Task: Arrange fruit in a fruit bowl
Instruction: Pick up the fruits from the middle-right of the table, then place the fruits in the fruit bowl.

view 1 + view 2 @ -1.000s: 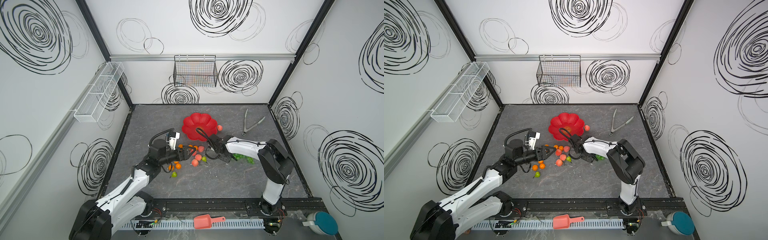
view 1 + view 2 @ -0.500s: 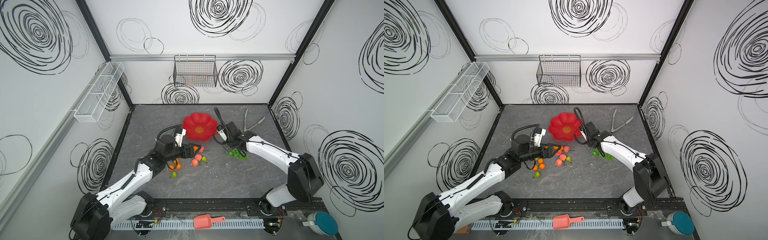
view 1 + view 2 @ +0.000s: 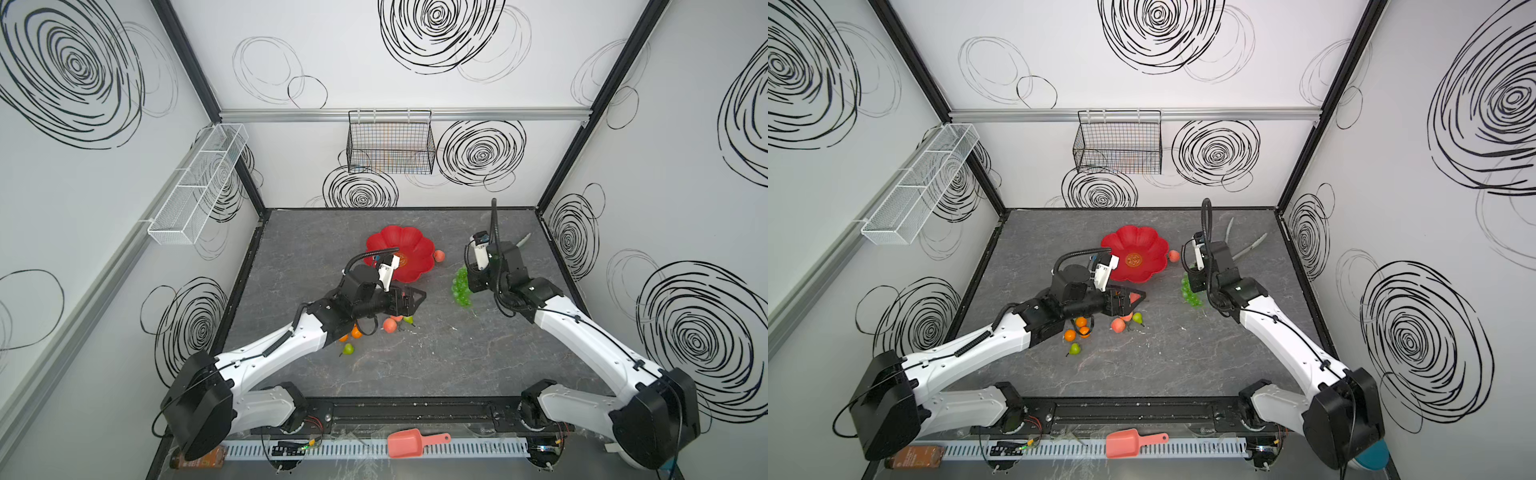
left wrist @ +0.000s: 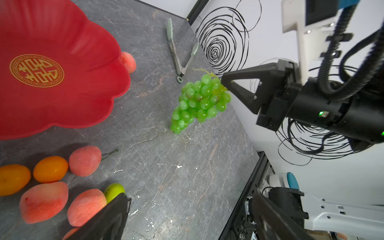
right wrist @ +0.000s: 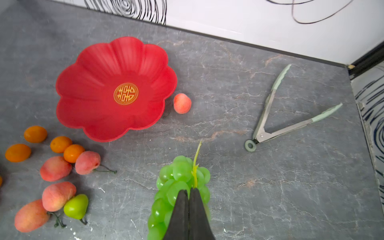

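**Grapes pinched by the stem, bowl unmoved**

The left gripper (image 3: 1140, 296), fingers spread wide and holding nothing, has pushed further over the small toy fruit (image 5: 55, 168) scattered on the grey table (image 5: 249, 197). The shallow glossy red scalloped bowl (image 5: 93, 68) has not moved. The right gripper (image 5: 188, 192), back from the pile, clamps the stem of the translucent green grape bunch (image 4: 199, 99). The lowest grapes may still touch the table.
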`<state>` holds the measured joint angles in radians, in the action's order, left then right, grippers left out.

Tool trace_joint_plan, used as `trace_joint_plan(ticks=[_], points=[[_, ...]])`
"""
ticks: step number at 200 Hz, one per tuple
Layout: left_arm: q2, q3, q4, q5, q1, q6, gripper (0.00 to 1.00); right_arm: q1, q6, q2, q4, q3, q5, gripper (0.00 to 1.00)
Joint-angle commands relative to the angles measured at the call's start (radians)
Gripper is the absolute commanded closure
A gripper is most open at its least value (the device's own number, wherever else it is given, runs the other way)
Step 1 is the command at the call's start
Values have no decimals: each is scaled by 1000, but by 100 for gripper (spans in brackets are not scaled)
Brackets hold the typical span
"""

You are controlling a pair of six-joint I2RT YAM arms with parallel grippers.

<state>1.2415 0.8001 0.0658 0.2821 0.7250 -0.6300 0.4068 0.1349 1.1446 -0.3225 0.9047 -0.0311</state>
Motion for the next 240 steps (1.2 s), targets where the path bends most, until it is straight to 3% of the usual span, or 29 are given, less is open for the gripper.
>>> trace_joint_plan(ticks=[1,49,124,157,240], points=[[23,47,61,-11,5,-15,4,-21,92,-58,74,-6,-32,100],[69,123,62,3,-6,-27,4,-45,139,-102,96,55,12,100],[124,189,72,62,-158,-27,4,-38,190,1,223,167,108,100],[128,181,86,82,-237,-20,4,47,142,96,278,236,33,100],[92,99,98,108,-417,-10,4,191,137,367,399,380,0,100]])
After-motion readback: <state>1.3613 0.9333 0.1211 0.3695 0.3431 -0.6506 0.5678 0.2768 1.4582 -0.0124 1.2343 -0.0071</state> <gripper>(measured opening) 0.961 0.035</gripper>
